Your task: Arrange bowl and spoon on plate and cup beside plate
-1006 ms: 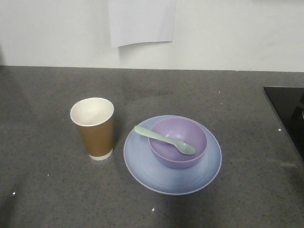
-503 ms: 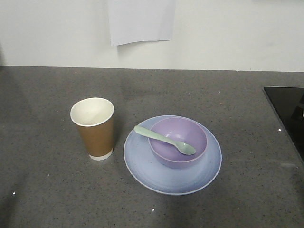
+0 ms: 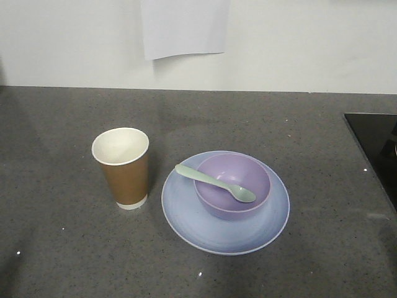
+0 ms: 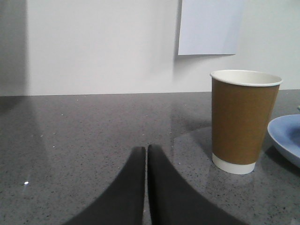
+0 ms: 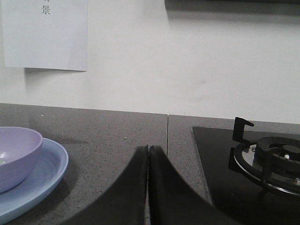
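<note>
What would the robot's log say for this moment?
bowl on plate | spoon in bowl | cup beside plate | left gripper, right gripper shut, empty

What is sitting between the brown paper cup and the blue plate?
Nothing: in the front-facing view only a narrow strip of bare grey countertop separates the cup from the plate. They stand apart, not touching.

A white paper sheet [image 3: 184,28] hangs on the pale wall above the speckled grey table [image 3: 56,242], with a black gas hob [image 5: 262,161] at its right end.
</note>
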